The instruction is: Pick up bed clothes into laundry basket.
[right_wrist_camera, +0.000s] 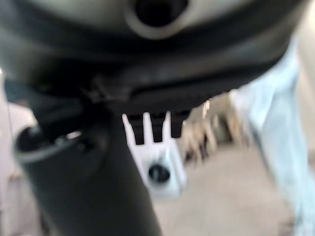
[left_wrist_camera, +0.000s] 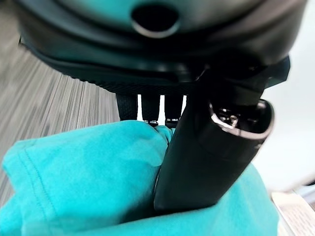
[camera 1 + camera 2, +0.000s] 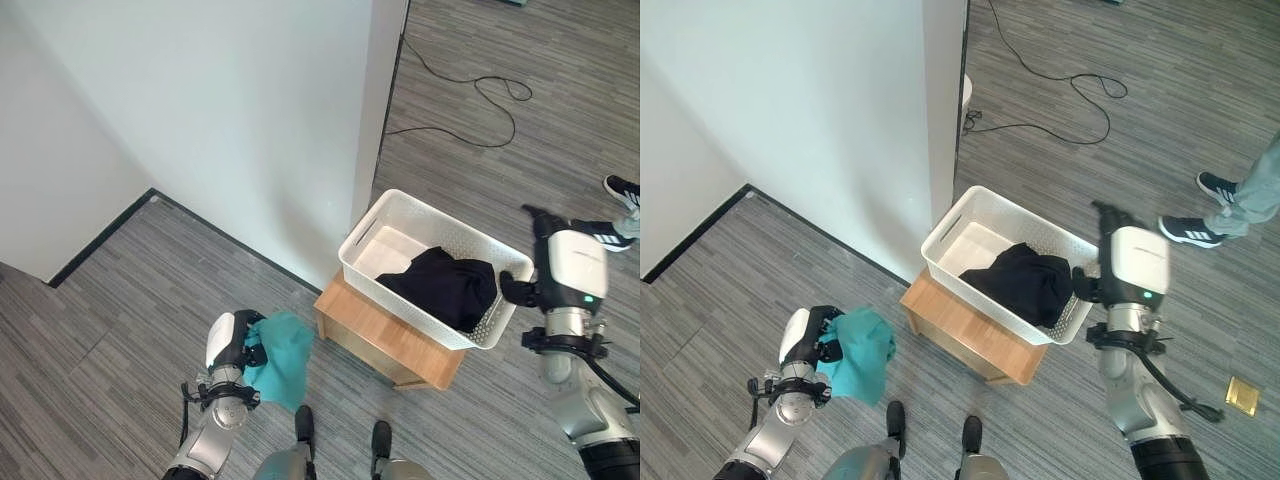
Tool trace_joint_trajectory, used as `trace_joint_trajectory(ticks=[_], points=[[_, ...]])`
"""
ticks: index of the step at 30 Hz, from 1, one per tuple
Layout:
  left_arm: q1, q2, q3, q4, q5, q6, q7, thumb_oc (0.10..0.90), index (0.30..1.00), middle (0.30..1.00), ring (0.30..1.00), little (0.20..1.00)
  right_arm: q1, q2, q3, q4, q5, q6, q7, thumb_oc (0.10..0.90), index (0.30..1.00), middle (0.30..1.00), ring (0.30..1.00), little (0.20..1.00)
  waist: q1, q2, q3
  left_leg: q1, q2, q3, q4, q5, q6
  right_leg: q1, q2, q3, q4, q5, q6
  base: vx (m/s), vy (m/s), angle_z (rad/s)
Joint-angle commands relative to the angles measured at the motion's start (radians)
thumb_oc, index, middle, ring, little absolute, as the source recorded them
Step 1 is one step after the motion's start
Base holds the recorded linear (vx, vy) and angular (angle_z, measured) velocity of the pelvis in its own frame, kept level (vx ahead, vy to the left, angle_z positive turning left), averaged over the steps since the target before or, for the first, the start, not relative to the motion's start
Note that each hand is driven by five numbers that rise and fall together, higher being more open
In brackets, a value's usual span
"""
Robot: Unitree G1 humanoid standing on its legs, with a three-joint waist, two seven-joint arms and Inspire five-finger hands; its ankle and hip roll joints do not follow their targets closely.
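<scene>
While the left hand (image 3: 232,345) grips the teal cloth (image 3: 283,357) left of the wooden stand (image 3: 385,345), the white basket (image 3: 372,240) holds black clothes (image 3: 445,283); right hand (image 3: 560,262) beside its right edge, fingers relaxed; wall (image 3: 250,120) behind, someone's shoes (image 3: 622,205) far right.

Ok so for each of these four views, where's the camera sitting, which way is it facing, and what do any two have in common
Left eye view: on the head, looking down at the white laundry basket on a wooden stand; both arms show.
Right eye view: beside it, same scene; a person's shoes show.
Left wrist view: along the left hand, pinching the teal garment.
Right wrist view: along the right hand, facing a blurred room.
Shared: both eye views show the black garment in the basket.
</scene>
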Motion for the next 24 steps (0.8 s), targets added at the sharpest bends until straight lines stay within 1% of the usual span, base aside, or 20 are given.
trace_joint_trajectory(ticks=[1, 2, 3, 4, 5, 6, 7, 10, 11, 12, 14, 15, 16, 17, 18, 19, 20, 21, 22, 24], points=[[-0.073, 0.016, 0.022, -0.031, 0.067, -0.034, 0.181, 0.4, 0.3, 0.3, 0.3, 0.3, 0.083, 0.029, -0.122, -0.027, 0.006, 0.039, -0.276, 0.8, 0.9, 0.9, 0.9, 0.9, -0.036, -0.008, -0.108, 0.051, 0.053, 0.057, 0.002, -0.125, -0.079, 0.086, -0.097, -0.026, 0.012, -0.111, 0.112, 0.05, 0.016, -0.01], [-0.072, 0.017, 0.018, -0.029, 0.067, -0.034, 0.183, 0.4, 0.3, 0.3, 0.3, 0.3, 0.087, 0.031, -0.123, -0.027, 0.008, 0.038, -0.28, 0.8, 0.9, 0.9, 0.9, 0.9, -0.034, -0.01, -0.11, 0.052, 0.053, 0.056, 0.002, -0.126, -0.079, 0.087, -0.097, -0.026, 0.012, -0.112, 0.113, 0.04, 0.018, -0.04], [-0.087, 0.021, 0.007, -0.064, 0.06, -0.039, 0.215, 0.4, 0.3, 0.3, 0.3, 0.3, 0.133, 0.072, -0.095, 0.044, 0.031, 0.042, -0.304, 0.8, 0.9, 0.9, 0.9, 0.9, -0.05, -0.003, -0.111, 0.056, 0.054, 0.062, 0.002, -0.126, -0.078, 0.086, -0.098, -0.022, 0.012, -0.109, 0.113, 0.01, 0.007, -0.05], [-0.084, 0.023, 0.006, -0.066, 0.059, -0.038, 0.216, 0.4, 0.3, 0.3, 0.3, 0.3, 0.132, 0.072, -0.091, 0.05, 0.034, 0.039, -0.31, 0.8, 0.9, 0.9, 0.9, 0.9, -0.049, -0.005, -0.113, 0.056, 0.054, 0.063, 0.002, -0.127, -0.079, 0.086, -0.098, -0.021, 0.012, -0.109, 0.113, 0.0, 0.011, -0.09], [-0.094, 0.034, -0.004, -0.113, 0.055, -0.045, 0.225, 0.4, 0.3, 0.3, 0.3, 0.3, 0.144, 0.098, -0.064, 0.116, 0.069, 0.03, -0.315, 0.8, 0.9, 0.9, 0.9, 0.9, -0.056, -0.003, -0.113, 0.058, 0.054, 0.066, 0.002, -0.126, -0.077, 0.085, -0.097, -0.016, 0.013, -0.107, 0.112, -0.04, 0.02, -0.16], [-0.128, 0.055, -0.027, -0.186, 0.049, -0.047, 0.211, 0.4, 0.3, 0.3, 0.3, 0.3, 0.164, 0.13, -0.012, 0.234, 0.138, 0.006, -0.297, 0.8, 0.9, 0.9, 0.9, 0.9, -0.068, 0.003, -0.109, 0.058, 0.054, 0.071, 0.002, -0.123, -0.077, 0.081, -0.098, -0.007, 0.014, -0.102, 0.112, -0.04, 0.02, -0.18], [-0.127, 0.057, -0.025, -0.19, 0.049, -0.045, 0.209, 0.4, 0.3, 0.3, 0.3, 0.3, 0.158, 0.129, -0.008, 0.243, 0.142, 0.001, -0.301, 0.8, 0.9, 0.9, 0.9, 0.9, -0.068, 0.001, -0.108, 0.058, 0.054, 0.072, 0.002, -0.124, -0.077, 0.081, -0.098, -0.006, 0.014, -0.102, 0.112, -0.06, 0.029, -0.18], [-0.218, 0.102, -0.035, -0.307, 0.109, -0.047, 0.173, 0.4, 0.3, 0.3, 0.3, 0.3, 0.167, 0.18, 0.129, 0.5, 0.19, -0.025, -0.212, 0.8, 0.9, 0.9, 0.9, 0.9, -0.085, 0.009, -0.095, 0.059, 0.054, 0.088, 0.002, -0.115, -0.074, 0.076, -0.101, 0.008, 0.018, -0.089, 0.113, -0.08, 0.039, -0.13], [-0.251, 0.116, -0.028, -0.333, 0.124, -0.05, 0.162, 0.4, 0.3, 0.3, 0.3, 0.3, 0.166, 0.192, 0.158, 0.563, 0.199, -0.036, -0.182, 0.8, 0.9, 0.9, 0.9, 0.9, -0.087, 0.009, -0.097, 0.061, 0.053, 0.089, 0.002, -0.125, -0.076, 0.078, -0.102, 0.011, 0.016, -0.094, 0.115, -0.07, 0.03, -0.22], [-0.303, 0.134, -0.022, -0.376, 0.134, -0.062, 0.145, 0.4, 0.3, 0.3, 0.3, 0.3, 0.162, 0.212, 0.199, 0.648, 0.216, -0.044, -0.124, 0.8, 0.9, 0.9, 0.9, 0.9, -0.09, 0.009, -0.095, 0.065, 0.053, 0.092, 0.002, -0.125, -0.076, 0.08, -0.103, 0.015, 0.016, -0.093, 0.116, -0.02, 0.021, -0.22], [-0.381, 0.148, -0.021, -0.447, 0.129, -0.095, 0.111, 0.4, 0.3, 0.3, 0.3, 0.3, 0.157, 0.232, 0.258, 0.749, 0.222, -0.048, -0.028, 0.8, 0.9, 0.9, 0.9, 0.9, -0.092, 0.01, -0.097, 0.07, 0.053, 0.095, 0.002, -0.126, -0.077, 0.083, -0.107, 0.018, 0.017, -0.093, 0.118, -0.05, 0.013, -0.11], [-0.462, 0.158, -0.019, -0.506, 0.114, -0.121, 0.103, 0.4, 0.3, 0.3, 0.3, 0.3, 0.162, 0.245, 0.292, 0.808, 0.237, -0.056, 0.047, 0.8, 0.9, 0.9, 0.9, 0.9, -0.097, 0.012, -0.105, 0.077, 0.052, 0.095, 0.002, -0.127, -0.078, 0.088, -0.11, 0.021, 0.016, -0.093, 0.12, -0.04, 0.002, -0.02], [-0.466, 0.16, -0.019, -0.506, 0.112, -0.12, 0.102, 0.4, 0.3, 0.3, 0.3, 0.3, 0.156, 0.246, 0.292, 0.812, 0.238, -0.058, 0.048, 0.8, 0.9, 0.9, 0.9, 0.9, -0.096, 0.011, -0.101, 0.077, 0.052, 0.096, 0.002, -0.126, -0.078, 0.088, -0.11, 0.022, 0.016, -0.092, 0.12, -0.07, -0.001, -0.02], [-0.514, 0.163, -0.022, -0.518, 0.099, -0.132, 0.102, 0.4, 0.3, 0.3, 0.3, 0.3, 0.159, 0.247, 0.299, 0.823, 0.248, -0.068, 0.073, 0.8, 0.9, 0.9, 0.9, 0.9, -0.101, 0.012, -0.101, 0.077, 0.054, 0.099, 0.002, -0.115, -0.077, 0.085, -0.11, 0.025, 0.018, -0.085, 0.118, 0.0, 0.0, 0.0], [-0.542, 0.159, -0.027, -0.515, 0.089, -0.132, 0.102, 0.4, 0.3, 0.3, 0.3, 0.3, 0.156, 0.248, 0.301, 0.825, 0.259, -0.072, 0.088, 0.8, 0.9, 0.9, 0.9, 0.9, -0.104, 0.012, -0.106, 0.084, 0.053, 0.098, 0.002, -0.127, -0.078, 0.09, -0.112, 0.026, 0.017, -0.093, 0.121, -0.05, -0.003, -0.08], [-0.586, 0.158, -0.04, -0.504, 0.075, -0.135, 0.108, 0.4, 0.3, 0.3, 0.3, 0.3, 0.148, 0.244, 0.299, 0.817, 0.274, -0.076, 0.101, 0.8, 0.9, 0.9, 0.9, 0.9, -0.109, 0.014, -0.103, 0.084, 0.054, 0.102, 0.002, -0.117, -0.076, 0.086, -0.112, 0.031, 0.017, -0.084, 0.12, 0.03, -0.003, -0.1], [-0.61, 0.156, -0.045, -0.499, 0.068, -0.135, 0.108, 0.4, 0.3, 0.3, 0.3, 0.3, 0.146, 0.241, 0.294, 0.806, 0.288, -0.082, 0.106, 0.8, 0.9, 0.9, 0.9, 0.9, -0.115, 0.015, -0.108, 0.091, 0.053, 0.103, 0.002, -0.128, -0.077, 0.09, -0.114, 0.035, 0.016, -0.092, 0.122, -0.03, 0.006, -0.21], [-0.649, 0.147, -0.068, -0.472, 0.055, -0.135, 0.101, 0.4, 0.3, 0.3, 0.3, 0.3, 0.147, 0.232, 0.284, 0.782, 0.302, -0.085, 0.112, 0.8, 0.9, 0.9, 0.9, 0.9, -0.127, 0.019, -0.106, 0.092, 0.056, 0.112, 0.002, -0.118, -0.075, 0.081, -0.111, 0.045, 0.017, -0.081, 0.12, 0.01, 0.007, -0.22], [-0.651, 0.146, -0.069, -0.47, 0.055, -0.136, 0.101, 0.4, 0.3, 0.3, 0.3, 0.3, 0.148, 0.231, 0.283, 0.781, 0.302, -0.084, 0.113, 0.8, 0.9, 0.9, 0.9, 0.9, -0.126, 0.019, -0.106, 0.092, 0.056, 0.113, 0.002, -0.118, -0.075, 0.081, -0.111, 0.046, 0.017, -0.081, 0.12, -0.03, 0.009, -0.2], [-0.658, 0.133, -0.088, -0.432, 0.019, -0.139, 0.072, 0.4, 0.3, 0.3, 0.3, 0.3, 0.145, 0.223, 0.281, 0.763, 0.306, -0.087, 0.122, 0.8, 0.9, 0.9, 0.9, 0.9, -0.137, 0.021, -0.103, 0.099, 0.057, 0.121, 0.002, -0.12, -0.075, 0.077, -0.11, 0.057, 0.017, -0.079, 0.119, 0.0, -0.001, -0.13]])
